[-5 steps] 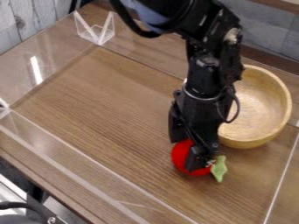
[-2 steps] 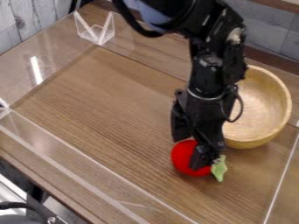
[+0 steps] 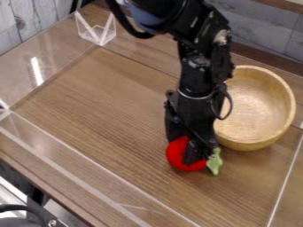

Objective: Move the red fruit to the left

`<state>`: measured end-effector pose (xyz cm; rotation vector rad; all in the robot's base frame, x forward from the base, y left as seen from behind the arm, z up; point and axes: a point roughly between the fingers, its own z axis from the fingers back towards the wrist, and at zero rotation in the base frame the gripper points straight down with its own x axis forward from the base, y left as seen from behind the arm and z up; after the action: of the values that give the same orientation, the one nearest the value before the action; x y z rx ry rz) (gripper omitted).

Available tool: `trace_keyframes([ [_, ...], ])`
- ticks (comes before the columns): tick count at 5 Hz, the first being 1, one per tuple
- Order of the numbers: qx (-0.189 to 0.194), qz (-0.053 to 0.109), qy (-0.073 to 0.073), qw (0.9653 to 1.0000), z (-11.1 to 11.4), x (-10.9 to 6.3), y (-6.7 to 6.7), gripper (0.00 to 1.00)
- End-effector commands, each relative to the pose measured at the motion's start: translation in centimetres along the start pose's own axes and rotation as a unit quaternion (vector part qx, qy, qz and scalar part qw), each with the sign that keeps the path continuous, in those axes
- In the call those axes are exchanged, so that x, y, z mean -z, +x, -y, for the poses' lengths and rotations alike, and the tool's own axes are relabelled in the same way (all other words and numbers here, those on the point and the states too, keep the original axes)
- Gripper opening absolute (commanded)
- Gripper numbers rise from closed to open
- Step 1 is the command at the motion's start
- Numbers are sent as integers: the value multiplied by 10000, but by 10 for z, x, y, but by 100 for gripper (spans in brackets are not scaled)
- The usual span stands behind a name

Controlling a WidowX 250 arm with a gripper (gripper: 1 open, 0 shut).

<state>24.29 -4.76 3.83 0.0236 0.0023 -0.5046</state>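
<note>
The red fruit [image 3: 179,158] is a small bright-red ball with a light-green leafy stem sticking out to its right. It sits low over the wooden tabletop [image 3: 95,102], right of centre and near the front. My black gripper [image 3: 190,151] comes down on it from above. The fingers clasp the fruit's top and hide part of its upper right. The jaws look closed on the fruit.
A round tan wooden bowl [image 3: 288,105] stands just right of and behind the arm, close to the gripper. Clear acrylic walls [image 3: 35,71] border the table on the left, front and right. Bare wood stretches to the left of the fruit.
The gripper's jaws have closed in around the fruit. Arm and fruit have shifted together a little to the left, away from the bowl.
</note>
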Motion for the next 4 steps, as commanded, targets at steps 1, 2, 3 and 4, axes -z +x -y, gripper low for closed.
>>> trace_keyframes([
  [1, -31, 119, 76, 9999, 4, -10, -1, 0],
  [2, 5, 183, 130, 9997, 14, -18, -4, 0],
  [3, 184, 267, 160, 9993, 27, -28, -2, 0],
  [4, 293, 299, 136, 9990, 33, -32, 0, 100],
])
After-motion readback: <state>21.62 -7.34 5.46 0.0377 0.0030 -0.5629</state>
